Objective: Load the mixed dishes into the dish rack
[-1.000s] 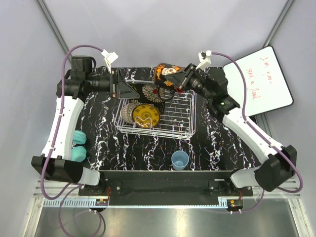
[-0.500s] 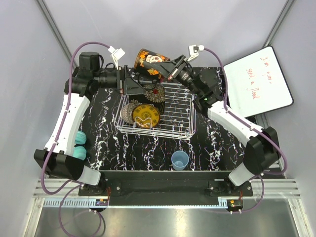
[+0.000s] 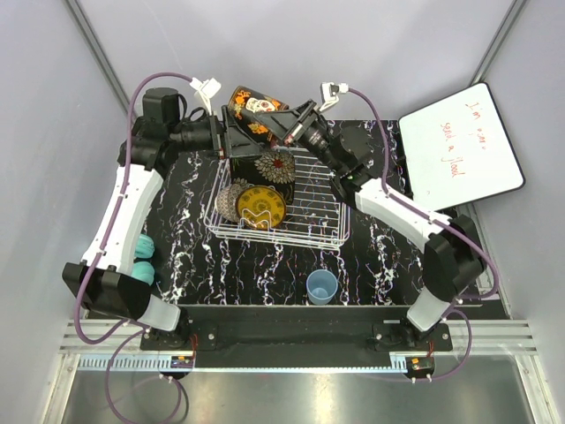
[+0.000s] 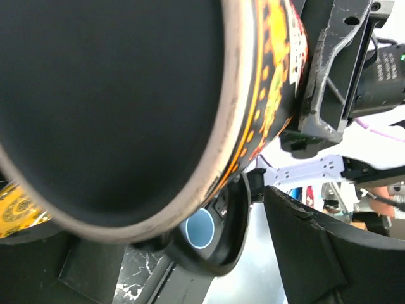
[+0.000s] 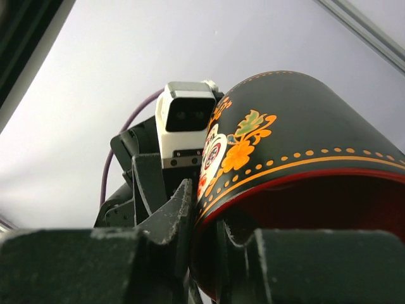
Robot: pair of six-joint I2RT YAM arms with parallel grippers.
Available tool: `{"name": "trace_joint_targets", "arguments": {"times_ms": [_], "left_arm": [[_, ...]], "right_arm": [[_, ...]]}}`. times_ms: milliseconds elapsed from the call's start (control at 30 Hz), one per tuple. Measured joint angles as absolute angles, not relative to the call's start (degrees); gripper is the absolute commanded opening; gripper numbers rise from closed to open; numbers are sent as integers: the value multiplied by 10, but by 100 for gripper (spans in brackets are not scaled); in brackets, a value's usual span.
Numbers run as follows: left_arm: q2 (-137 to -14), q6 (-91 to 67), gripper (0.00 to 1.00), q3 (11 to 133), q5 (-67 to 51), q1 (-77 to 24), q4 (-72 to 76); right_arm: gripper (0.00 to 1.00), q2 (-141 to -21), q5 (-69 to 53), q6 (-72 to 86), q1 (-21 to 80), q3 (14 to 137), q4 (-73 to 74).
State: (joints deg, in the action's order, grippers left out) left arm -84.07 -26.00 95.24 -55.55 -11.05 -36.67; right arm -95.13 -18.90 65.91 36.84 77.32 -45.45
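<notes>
Above the far left corner of the rack (image 3: 328,231), the mug (image 3: 254,108) hangs in the air on its side, between the two grippers. The right gripper (image 3: 284,131) has its jaws pinching the wall at the mug's mouth. The left gripper (image 3: 235,140) faces the mug's base with its jaws spread. Its wrist view shows a gap between one finger and the mug's side, so there is no grip there.

Down in the rack stand the square plate (image 3: 272,166), the yellow plate (image 3: 261,206) and the bowls (image 3: 228,200), all at its left end. The cup (image 3: 321,286) sits upright on the counter (image 3: 388,256), near the rack's front edge. Two teal balls (image 3: 141,261) lie beside the left arm. A white board (image 3: 459,146) lies off to the right.
</notes>
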Motion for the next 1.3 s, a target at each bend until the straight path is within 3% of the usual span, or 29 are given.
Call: {"name": "trace_joint_targets", "arguments": {"times_ms": [133, 400, 800, 933, 967, 1300], "left_arm": [[-841, -285, 73, 952, -548, -113, -360], [-841, -316, 40, 951, -506, -103, -354], [-872, -361, 40, 1022, -517, -100, -352], [-873, -368, 24, 1023, -516, -100, -358], [-873, -375, 0, 1023, -517, -99, -359], [-865, -401, 0, 1010, -520, -93, -373]], "right_arm": [[0, -992, -176, 670, 375, 803, -491], [0, -1036, -160, 699, 382, 829, -533], [0, -1049, -129, 748, 387, 839, -582], [0, -1054, -126, 769, 387, 840, -585], [0, -1056, -127, 771, 387, 840, -588], [0, -1064, -142, 796, 387, 828, -613]]}}
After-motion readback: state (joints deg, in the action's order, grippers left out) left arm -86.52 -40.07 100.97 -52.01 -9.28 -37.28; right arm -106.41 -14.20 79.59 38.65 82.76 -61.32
